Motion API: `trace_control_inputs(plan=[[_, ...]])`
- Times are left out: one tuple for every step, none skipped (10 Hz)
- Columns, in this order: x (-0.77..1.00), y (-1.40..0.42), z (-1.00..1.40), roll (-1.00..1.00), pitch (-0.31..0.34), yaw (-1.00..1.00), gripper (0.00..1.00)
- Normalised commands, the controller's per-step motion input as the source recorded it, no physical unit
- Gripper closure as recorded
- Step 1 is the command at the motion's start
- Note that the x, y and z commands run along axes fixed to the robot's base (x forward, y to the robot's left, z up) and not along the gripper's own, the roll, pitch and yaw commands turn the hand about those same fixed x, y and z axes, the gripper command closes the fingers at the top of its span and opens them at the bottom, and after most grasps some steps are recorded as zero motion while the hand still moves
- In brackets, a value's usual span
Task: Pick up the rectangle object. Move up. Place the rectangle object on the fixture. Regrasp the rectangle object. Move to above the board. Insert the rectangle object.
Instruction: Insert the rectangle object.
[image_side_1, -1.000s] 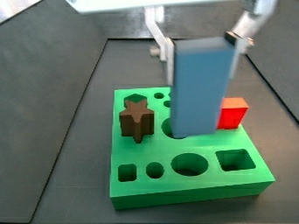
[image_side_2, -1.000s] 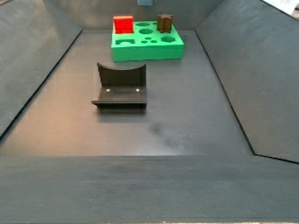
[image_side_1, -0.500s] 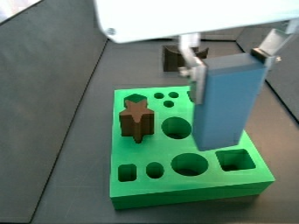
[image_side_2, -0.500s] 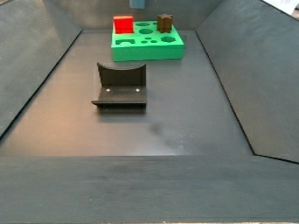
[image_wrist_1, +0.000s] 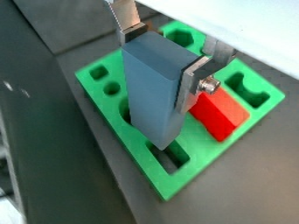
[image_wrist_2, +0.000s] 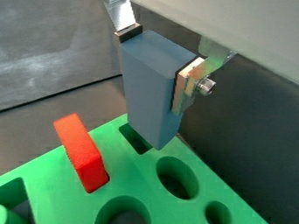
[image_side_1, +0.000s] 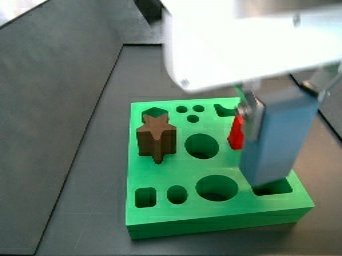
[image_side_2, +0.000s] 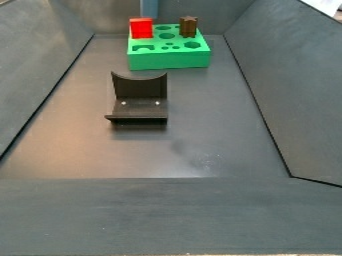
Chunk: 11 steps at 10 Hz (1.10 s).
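clamping the rectangle object (image_wrist_1: 158, 83) upright between its fingers (image_wrist_2: 190, 80), gripper (image_wrist_1: 163, 54) low over the board (image_wrist_1: 117, 105), block's lower end at the rectangular slot near the corner beside the red cube (image_wrist_1: 219, 115). could jam on the slot edge if slightly tilted or offset, scraping or lifting the board.

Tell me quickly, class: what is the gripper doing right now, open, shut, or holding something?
Gripper: shut on the rectangle object, holding it upright above the board, its lower end at a rectangular hole.
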Motion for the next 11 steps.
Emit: trace_control_inputs(plan=[[0.74,-0.06,-0.38,0.09,-0.094,0.17,1.00],[0.43,-0.16,-0.17,0.14,-0.066,0.00,1.00],[0.32,-0.01,-0.11,0.08,-0.044,-0.07,1.00],[0.31,0.00,-0.21,0.15,-0.039,-0.02,1.00],[0.45,0.00,-0.18,0.14,-0.007,-0.01,1.00],[0.36,0.02,-0.22,0.16,-0.003,-0.02,1.00],[0.07,0.00,-0.10,0.06,-0.003,-0.11,1.00],[0.00,0.00,-0.11,0.10,-0.009,-0.18,1.00],[-0.17,0.00,-0.03,0.09,-0.016,-0.14,1.00],[-0.18,0.01,-0.05,0.08,-0.021,-0.11,1.00],[-0.17,0.06,0.00,0.07,-0.007,-0.14,1.00]])
